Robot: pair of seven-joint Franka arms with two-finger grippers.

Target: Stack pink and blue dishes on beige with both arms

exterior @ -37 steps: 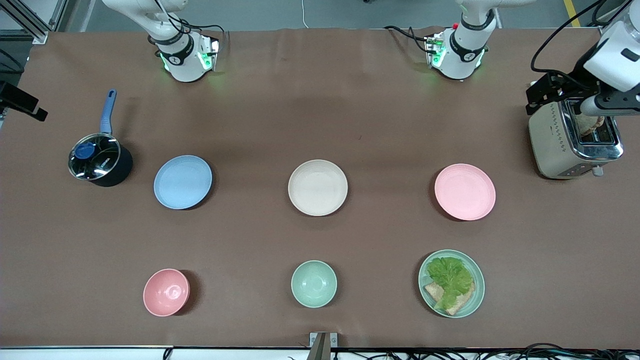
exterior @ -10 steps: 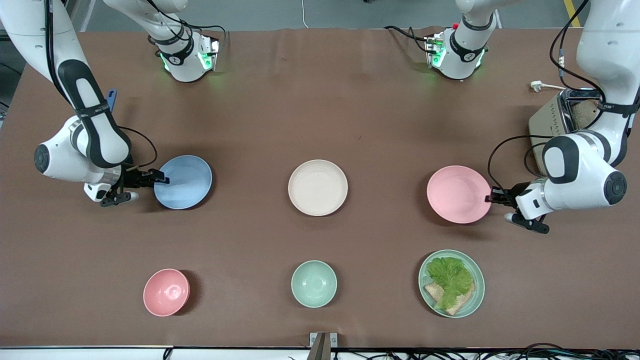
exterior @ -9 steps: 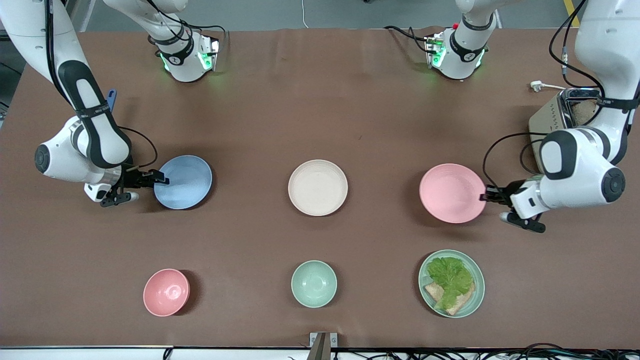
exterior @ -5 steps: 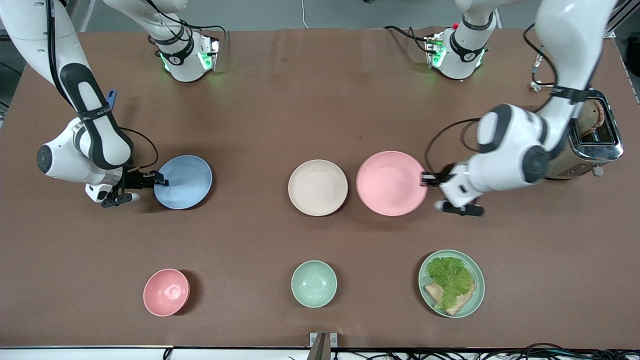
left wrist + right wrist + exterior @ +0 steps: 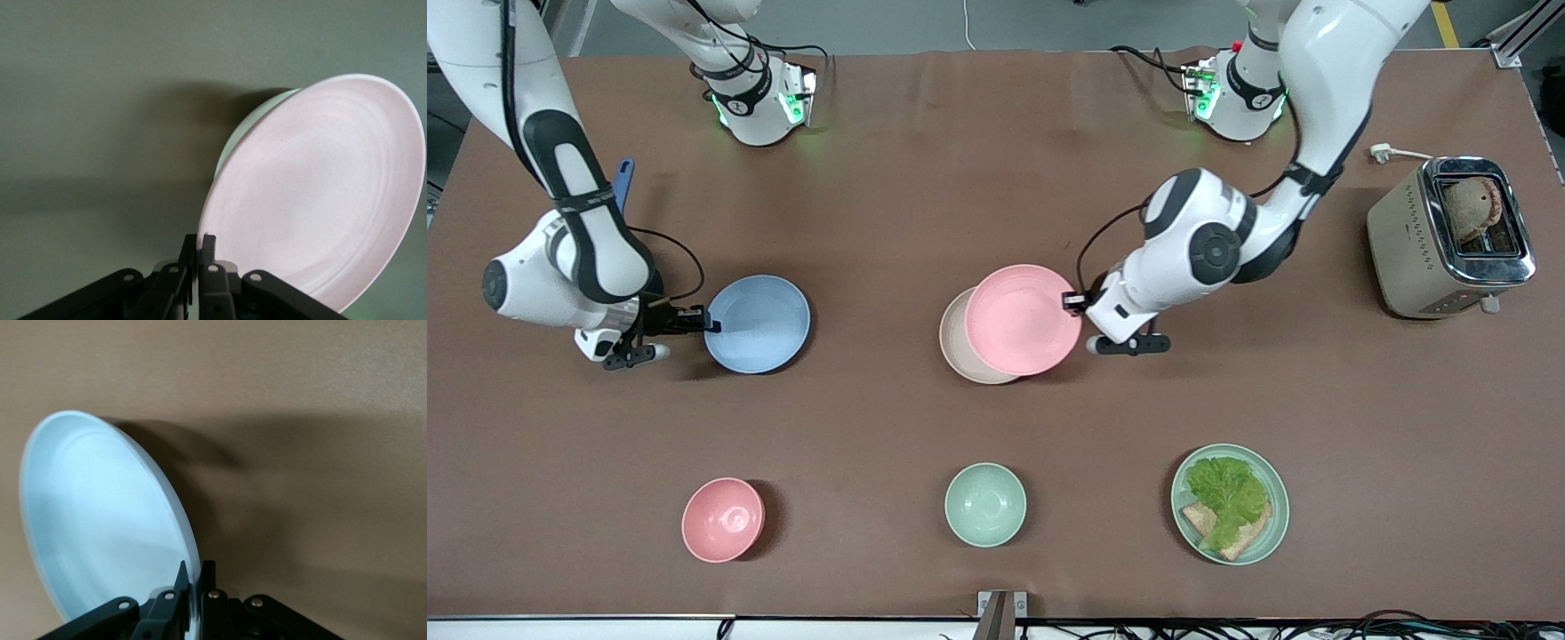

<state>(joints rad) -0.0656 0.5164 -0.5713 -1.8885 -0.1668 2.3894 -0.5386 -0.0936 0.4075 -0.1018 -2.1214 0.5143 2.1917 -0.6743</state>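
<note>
From the front view, neither stacking step is finished. The left tool (image 5: 1074, 302) is clamped on the rim of the pink plate (image 5: 1021, 318), which is carried over the beige plate (image 5: 958, 342) — offset toward the left arm's end, so a crescent of beige shows at the side toward the right arm's end. The pink plate looks raised, not seated; by my judgement it needs centring and lowering before release. The right tool (image 5: 694, 321) is pinched on the edge of the blue plate (image 5: 758, 324), which lies toward the right arm's end of the tabletop (image 5: 996, 178), well apart from the beige one. Whether it is off the surface I cannot tell here. Its whole carry is left to do, and it would go on top of the pink.

In the left wrist view, the left tool's fingers (image 5: 205, 257) are shut on the thin rim of the pink plate (image 5: 320, 193) — a shallow matte disc with faint concentric rings, tilted, with a sliver of the beige plate (image 5: 257, 120) showing beneath its edge.

In the right wrist view, the right tool's fingers (image 5: 183, 583) grip the rim of the blue plate (image 5: 100, 520), pale and matte, tilted above the brown surface with a shadow under it.
</note>
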